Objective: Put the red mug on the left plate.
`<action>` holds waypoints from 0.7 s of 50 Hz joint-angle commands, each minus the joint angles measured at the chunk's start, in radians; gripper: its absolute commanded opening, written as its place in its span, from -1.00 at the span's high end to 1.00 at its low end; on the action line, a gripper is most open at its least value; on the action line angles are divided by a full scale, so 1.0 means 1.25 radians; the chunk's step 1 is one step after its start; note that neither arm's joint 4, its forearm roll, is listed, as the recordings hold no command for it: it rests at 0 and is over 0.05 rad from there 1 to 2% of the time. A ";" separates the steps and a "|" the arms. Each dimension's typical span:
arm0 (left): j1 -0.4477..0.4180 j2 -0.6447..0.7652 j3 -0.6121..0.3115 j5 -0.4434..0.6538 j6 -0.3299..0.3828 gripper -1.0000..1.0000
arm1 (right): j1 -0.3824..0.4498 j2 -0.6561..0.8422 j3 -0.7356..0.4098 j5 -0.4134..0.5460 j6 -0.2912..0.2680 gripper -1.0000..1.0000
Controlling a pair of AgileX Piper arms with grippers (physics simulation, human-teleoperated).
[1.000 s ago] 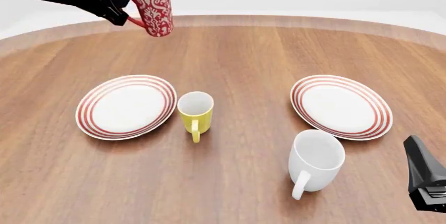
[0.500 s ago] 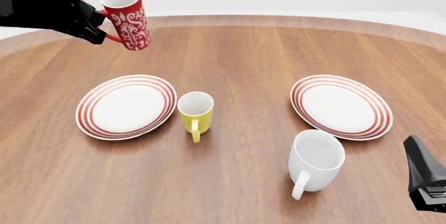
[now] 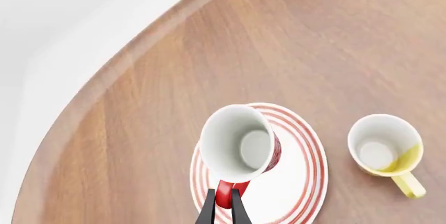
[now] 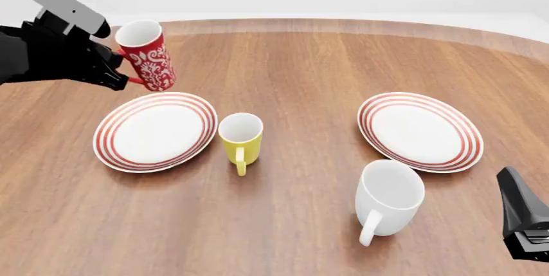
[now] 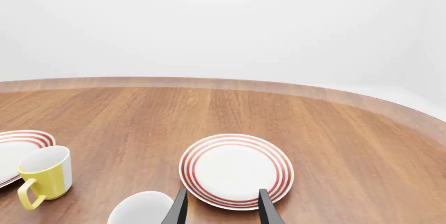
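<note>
Beside left plate, yellow mug, white mug

We're looking at a round wooden worktop with reddish-brown grain and a paler rounded edge. Behind it we only get a plain white backdrop, evenly lit, soft shadows.

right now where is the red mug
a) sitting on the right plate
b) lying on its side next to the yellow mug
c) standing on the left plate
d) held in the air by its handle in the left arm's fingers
d: the left gripper is shut on the handle of the red mug, which hangs tilted above the table, not yet resting on the left plate.
</note>
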 commanded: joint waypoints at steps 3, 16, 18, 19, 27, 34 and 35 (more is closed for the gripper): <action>0.028 -0.003 0.120 -0.095 -0.020 1.00 | 0.000 0.000 0.000 0.000 0.000 -1.00; 0.041 -0.020 0.190 -0.148 -0.047 1.00 | 0.000 0.000 0.000 0.000 0.000 -1.00; 0.044 -0.018 0.191 -0.152 -0.047 1.00 | 0.000 0.000 0.000 0.000 0.000 -1.00; 0.042 -0.019 0.192 -0.152 -0.051 1.00 | 0.000 0.000 0.000 0.000 0.000 -1.00; 0.040 -0.018 0.196 -0.162 -0.061 1.00 | 0.000 0.000 0.000 0.000 0.000 -1.00; 0.044 0.001 0.199 -0.179 -0.056 1.00 | 0.000 0.000 0.000 0.000 0.000 -1.00; 0.043 0.004 0.199 -0.182 -0.057 1.00 | 0.000 0.000 0.000 0.000 0.000 -1.00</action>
